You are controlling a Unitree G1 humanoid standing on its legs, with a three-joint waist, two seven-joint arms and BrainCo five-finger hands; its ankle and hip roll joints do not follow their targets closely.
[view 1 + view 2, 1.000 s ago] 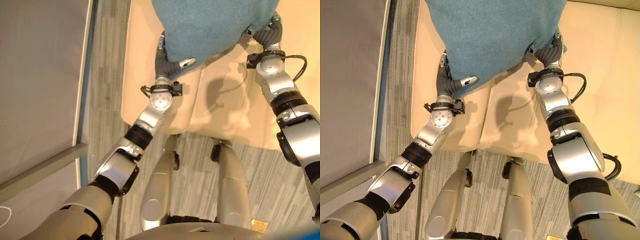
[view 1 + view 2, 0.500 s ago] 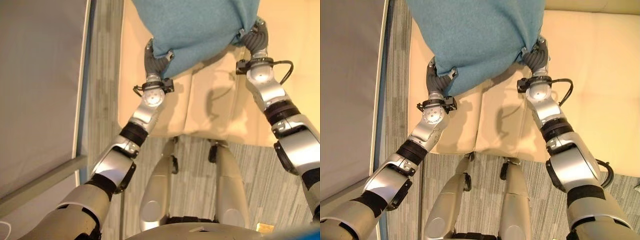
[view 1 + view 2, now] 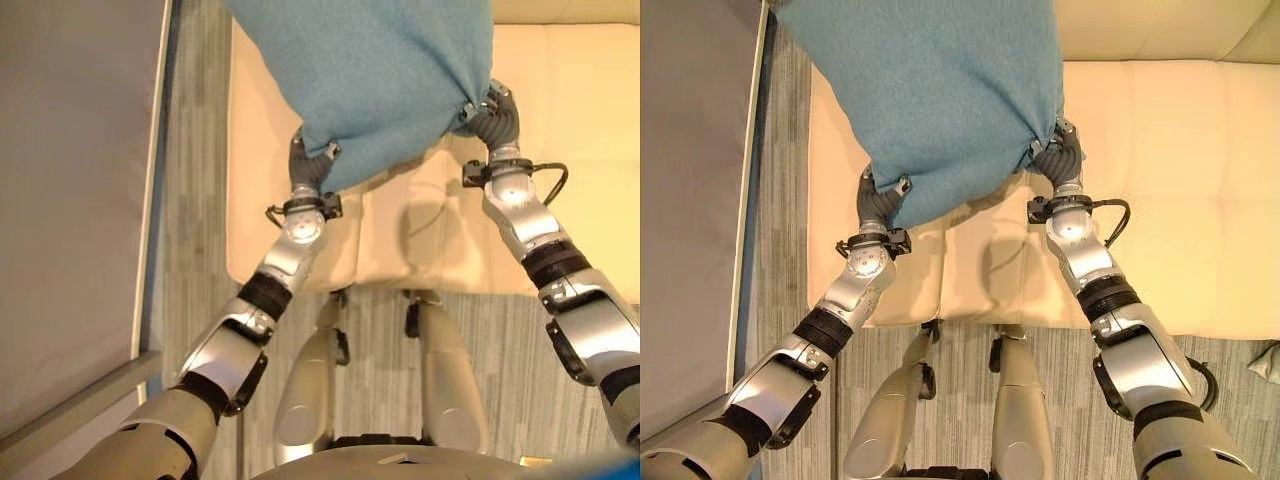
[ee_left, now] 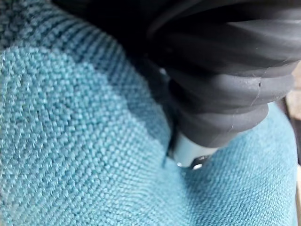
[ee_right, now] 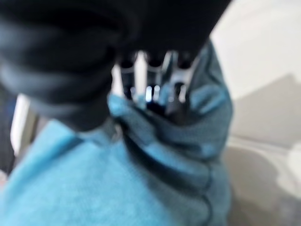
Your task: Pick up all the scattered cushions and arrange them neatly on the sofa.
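Note:
A large teal knitted cushion hangs above the cream sofa seat, held up by its two lower corners. My left hand grips the left corner, its thumb pressed into the cloth and its fingers hidden behind it. In the left wrist view the teal cushion bulges right against the hand's dark cover. My right hand holds the right corner. Its fingers are curled into bunched teal cloth in the right wrist view.
The sofa's back cushions run along the far right. Striped grey carpet lies beside and before the sofa, with a flat grey panel to the left. A small pale thing lies on the floor at the right edge.
My right arm has drawn back and lifted its corner of the cushion higher over the sofa seat. The left thumb, sticking out a second ago, now presses into the cloth. The camera has tilted.

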